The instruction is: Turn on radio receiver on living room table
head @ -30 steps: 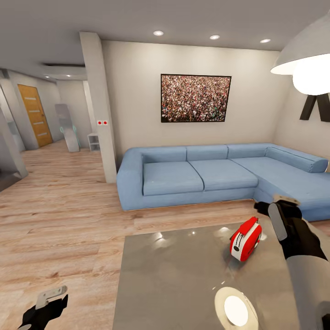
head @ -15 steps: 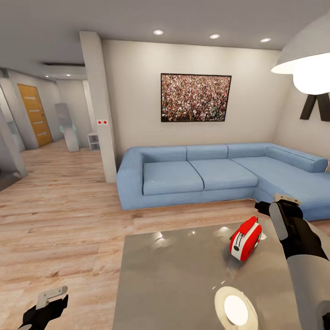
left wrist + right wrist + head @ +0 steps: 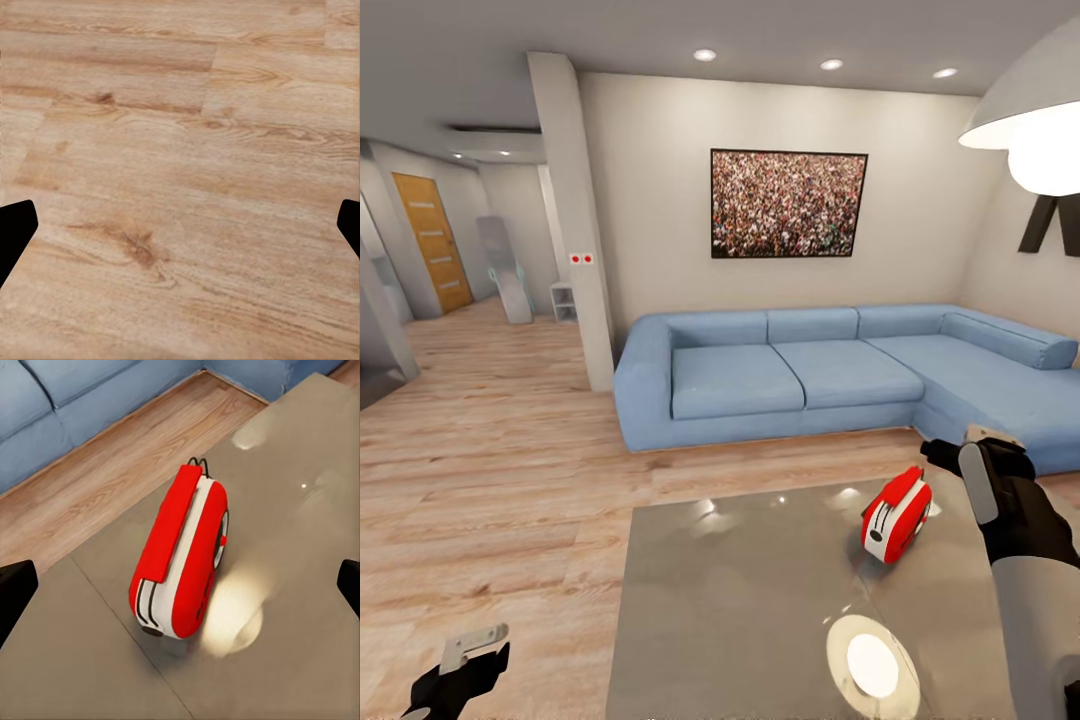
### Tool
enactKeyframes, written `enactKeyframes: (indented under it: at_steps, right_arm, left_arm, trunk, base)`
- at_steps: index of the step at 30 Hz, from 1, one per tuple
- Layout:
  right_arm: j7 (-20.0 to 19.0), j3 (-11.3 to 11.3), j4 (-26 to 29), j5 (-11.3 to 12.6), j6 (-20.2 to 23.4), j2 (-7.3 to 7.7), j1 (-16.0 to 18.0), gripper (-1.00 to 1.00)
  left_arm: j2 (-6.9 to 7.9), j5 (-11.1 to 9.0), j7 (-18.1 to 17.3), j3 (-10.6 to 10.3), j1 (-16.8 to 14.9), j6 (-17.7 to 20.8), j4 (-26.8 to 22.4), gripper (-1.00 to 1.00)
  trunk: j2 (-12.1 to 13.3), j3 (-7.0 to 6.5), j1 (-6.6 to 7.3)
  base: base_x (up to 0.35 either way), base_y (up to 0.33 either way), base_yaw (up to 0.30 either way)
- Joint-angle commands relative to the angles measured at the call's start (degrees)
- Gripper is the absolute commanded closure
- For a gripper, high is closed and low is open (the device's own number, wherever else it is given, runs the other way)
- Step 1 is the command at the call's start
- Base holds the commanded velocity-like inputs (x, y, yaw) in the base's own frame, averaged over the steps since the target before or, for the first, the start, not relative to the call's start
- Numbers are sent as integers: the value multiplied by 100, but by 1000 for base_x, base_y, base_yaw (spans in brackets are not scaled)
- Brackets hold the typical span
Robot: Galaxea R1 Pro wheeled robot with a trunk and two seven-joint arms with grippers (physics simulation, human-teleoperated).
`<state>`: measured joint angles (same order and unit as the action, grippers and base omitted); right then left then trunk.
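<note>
**A:** Radio (image 3: 896,516) on the glossy grey table (image 3: 740,600), standing on edge toward the table's far right part, thin side to the head camera. Where does it sit relative to the arms?

**B:** The right gripper (image 3: 972,447) hangs just beside and a little above the radio, on its right, apart from it. In the right wrist view the radio (image 3: 180,562) lies between the two dark fingertips (image 3: 13,592) at the frame edges, which are spread wide with nothing between them but the radio below.

**A:** And the left gripper (image 3: 460,660)?

**B:** Low at the near left in the head view, over the wood floor (image 3: 490,480), off the table. The left wrist view shows floor planks (image 3: 180,180) between fingertips (image 3: 15,229) set wide apart, gripping nothing.

**A:** Surroundings?

**B:** A light-blue corner sofa (image 3: 800,375) stands beyond the table against a beige wall bearing a framed crowd picture (image 3: 788,204). A white lamp (image 3: 1035,125) hangs at upper right; its glow is mirrored on the tabletop. An orange-brown door (image 3: 432,240) shows down the hallway at left.
</note>
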<state>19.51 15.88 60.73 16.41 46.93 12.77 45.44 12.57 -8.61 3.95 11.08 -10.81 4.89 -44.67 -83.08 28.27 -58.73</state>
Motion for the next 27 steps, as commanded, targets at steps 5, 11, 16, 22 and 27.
enactKeyframes:
  at_steps: [5, 11, 16, 22, 27]
  right_arm:
    - [8, -22, -3, -6, 7, -2, 0, -100]
    - [9, -24, -8, -14, 9, -2, 0, -100]
    - [9, -29, -9, -15, 9, -7, 0, -100]
    - [9, -32, -9, -15, 9, -12, 0, -100]
    - [9, -33, -9, -15, 9, -19, 0, -100]
  left_arm:
    - [0, 1, 22, 14, 1, -12, -4, -100]
    - [-7, -13, 13, 25, 0, -8, -6, -100]
    - [-151, 1, 3, 25, 0, -6, 1, -100]
    - [-162, 8, 16, 25, 1, -12, 2, -100]
    - [-167, 9, 18, 25, 1, -12, 3, -100]
  trunk:
    - [0, 46, 0]
    - [0, 102, 0]
    - [0, 148, 0]
    - [0, 204, 0]
    - [0, 250, 0]
  base:
    - [0, 0, 0]
    - [0, 0, 0]
    - [0, 0, 0]
    - [0, 0, 0]
    - [0, 0, 0]
